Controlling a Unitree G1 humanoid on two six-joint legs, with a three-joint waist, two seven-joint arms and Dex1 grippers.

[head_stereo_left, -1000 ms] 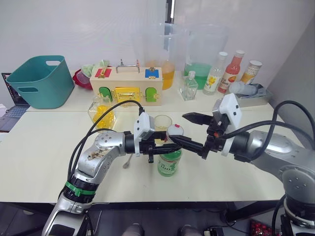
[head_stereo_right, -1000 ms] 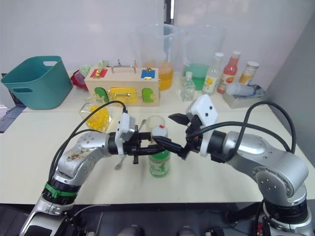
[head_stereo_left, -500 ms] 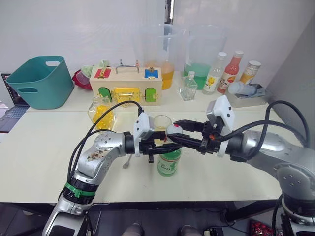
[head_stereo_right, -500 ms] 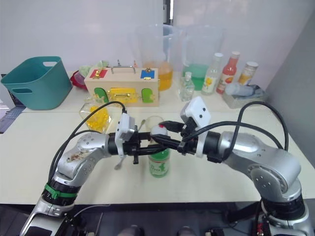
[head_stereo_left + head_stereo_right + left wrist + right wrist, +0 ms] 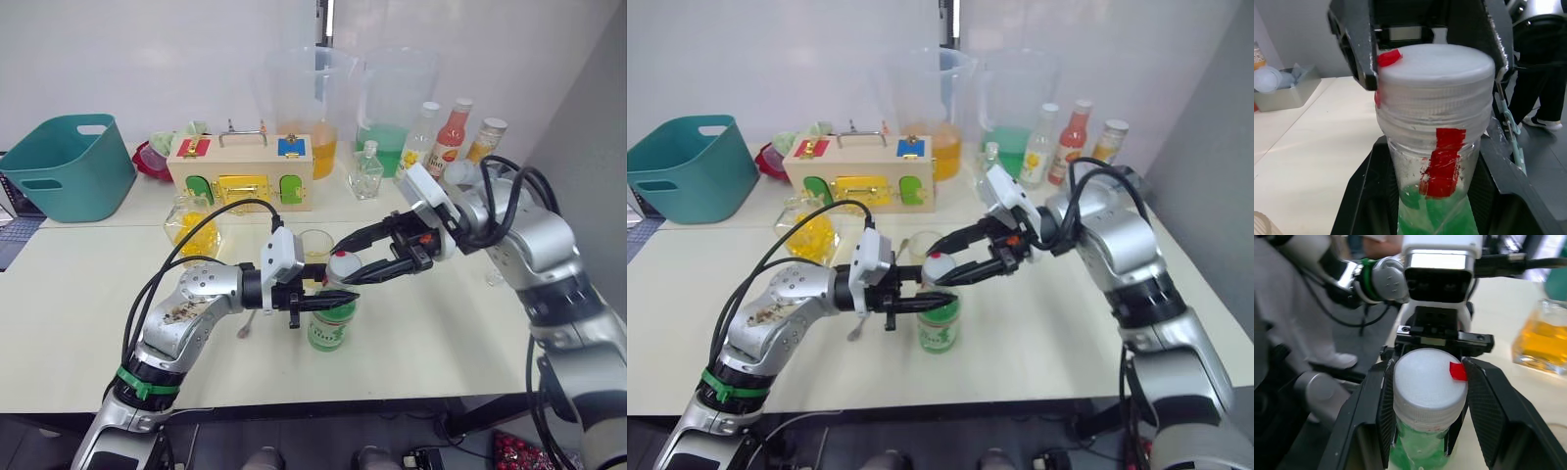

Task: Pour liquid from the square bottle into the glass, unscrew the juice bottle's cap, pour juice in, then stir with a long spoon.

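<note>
The juice bottle (image 5: 330, 330) stands upright near the table's front edge, pale green with a green-and-white label. My left gripper (image 5: 331, 300) is shut on its neck just under the cap (image 5: 341, 264). My right gripper (image 5: 343, 268) comes in from the right and is shut on the cap (image 5: 1427, 382), one finger (image 5: 1385, 404) pressed against each side. The glass (image 5: 315, 245) stands right behind the bottle. The square bottle (image 5: 196, 227) with yellow liquid sits further left. The long spoon (image 5: 244, 330) lies on the table, mostly hidden under my left arm.
A wooden latch box (image 5: 245, 174) and a teal basket (image 5: 64, 166) stand at the back left. Two tall pitchers (image 5: 304, 108) and several bottles (image 5: 449, 137) line the back right, with a small clear square bottle (image 5: 365, 176) in front of them.
My right gripper turned in place and closed around the cap, and its arm swung up and back. The left gripper kept its hold. The camera shifted slightly.
</note>
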